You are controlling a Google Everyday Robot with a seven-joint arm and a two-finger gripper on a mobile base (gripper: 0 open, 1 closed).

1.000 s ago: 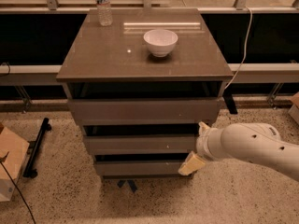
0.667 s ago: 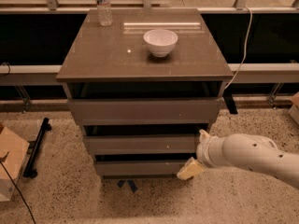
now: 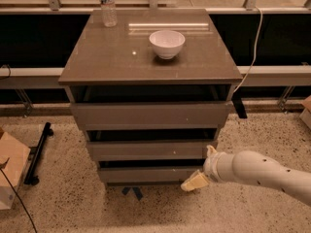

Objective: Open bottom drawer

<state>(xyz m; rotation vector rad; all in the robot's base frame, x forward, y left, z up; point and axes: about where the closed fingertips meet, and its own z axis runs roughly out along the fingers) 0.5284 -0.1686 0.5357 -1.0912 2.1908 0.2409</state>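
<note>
Gripper at the bottom drawer's right end, ready to pull.

Camera view: the drawer [image 3: 146, 174] is the lowest of three in the cabinet [image 3: 121, 62], with only a narrow dark gap showing above its front. The gripper [image 3: 191, 183] is low at that front's right edge, touching or just beside it. This is probably because the flat front has no handle, so an edge is the only hold. The gripper is open.

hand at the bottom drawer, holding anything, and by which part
Holding nothing: the hand is at the right front corner of the bottom drawer, but a grip on it does not show.
</note>
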